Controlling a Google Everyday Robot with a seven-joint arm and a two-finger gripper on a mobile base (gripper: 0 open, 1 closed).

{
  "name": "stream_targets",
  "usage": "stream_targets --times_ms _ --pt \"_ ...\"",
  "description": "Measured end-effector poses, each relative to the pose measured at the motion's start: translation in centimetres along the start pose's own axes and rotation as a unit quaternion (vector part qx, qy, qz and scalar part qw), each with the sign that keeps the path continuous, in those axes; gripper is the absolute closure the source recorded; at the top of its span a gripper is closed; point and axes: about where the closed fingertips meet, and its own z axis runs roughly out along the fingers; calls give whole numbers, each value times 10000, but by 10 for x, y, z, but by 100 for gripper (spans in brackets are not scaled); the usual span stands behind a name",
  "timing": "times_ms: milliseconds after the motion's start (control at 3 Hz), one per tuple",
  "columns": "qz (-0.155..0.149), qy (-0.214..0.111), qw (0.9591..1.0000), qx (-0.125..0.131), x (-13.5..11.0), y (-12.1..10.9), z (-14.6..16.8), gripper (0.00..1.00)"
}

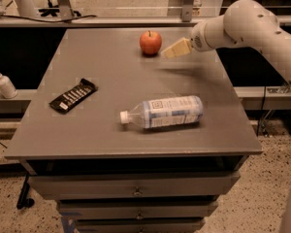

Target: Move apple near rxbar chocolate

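Observation:
The red-orange apple stands upright near the far edge of the grey table. The rxbar chocolate, a flat black wrapper with white lettering, lies near the table's left edge, far from the apple. My gripper, with pale tan fingers, hangs just right of the apple, its tip a short gap from the fruit and slightly above the tabletop. It holds nothing. The white arm reaches in from the right.
A clear plastic water bottle with a blue-white label lies on its side at the table's front middle, cap pointing left. A white pump bottle stands on a shelf left of the table. Drawers sit below the tabletop.

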Motion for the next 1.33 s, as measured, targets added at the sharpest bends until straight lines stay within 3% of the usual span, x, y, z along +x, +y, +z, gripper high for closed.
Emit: stream_targets --times_ms 667,1000,1333 --pt "230 -708 9958 -533 -40 9 50 0" --pt "257 -872 9925 -822 -54 22 74 0" --pt "297 -841 9903 -1063 -53 34 89 18"
